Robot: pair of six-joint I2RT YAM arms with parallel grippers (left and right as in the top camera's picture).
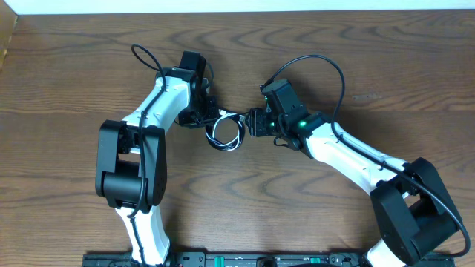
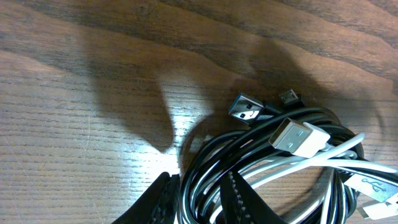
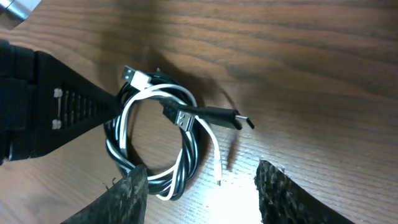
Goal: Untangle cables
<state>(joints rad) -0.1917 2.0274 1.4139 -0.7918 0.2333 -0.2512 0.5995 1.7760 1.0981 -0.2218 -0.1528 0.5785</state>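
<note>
Overhead, left gripper (image 1: 214, 122) pinching coiled cables (image 1: 225, 133), right gripper (image 1: 249, 124) half open just beside them.

Left tool (image 1: 213, 122) and right tool (image 1: 251, 123) flank cables (image 1: 225, 134); open table (image 1: 245, 211) front and back.

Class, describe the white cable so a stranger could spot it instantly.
On the wooden table, a small coil lies between the left hand and right hand. Its pale strand is the white cable, wound with a black cable; only it is white.

no words or numbers are legible; only a usb sign marks one white cable plug (image 2: 368, 185).
</note>
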